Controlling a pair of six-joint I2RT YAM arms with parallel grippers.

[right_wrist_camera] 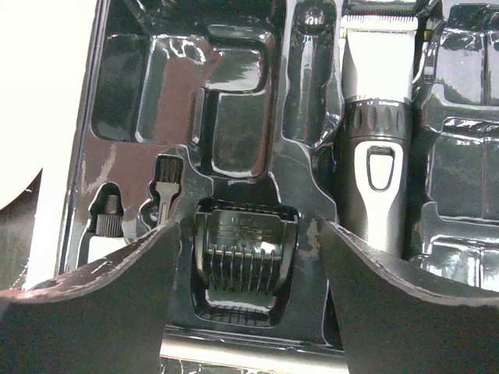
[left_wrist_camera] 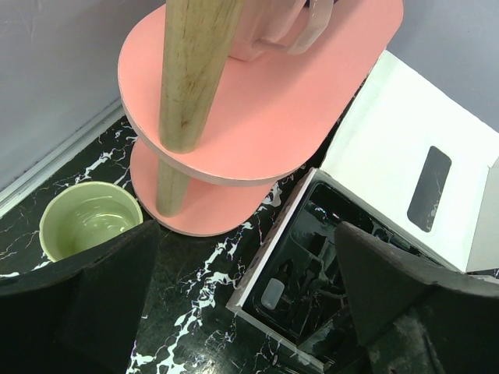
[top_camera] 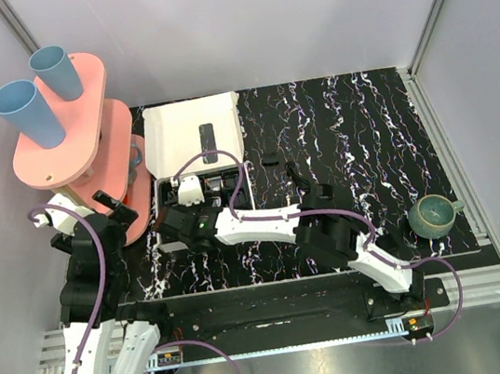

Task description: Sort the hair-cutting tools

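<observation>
The right gripper, fingers open, straddles a comb attachment seated in the tray: probably light, stiff, slick plastic, best pinched across its sides.

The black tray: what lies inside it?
A clipper, a comb attachment and a small brush sit in recesses; several recesses look empty. The right fingers are on either side of the comb attachment.

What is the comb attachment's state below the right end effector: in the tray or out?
In: the comb attachment sits inside a moulded tray recess, fingers clear.
</observation>
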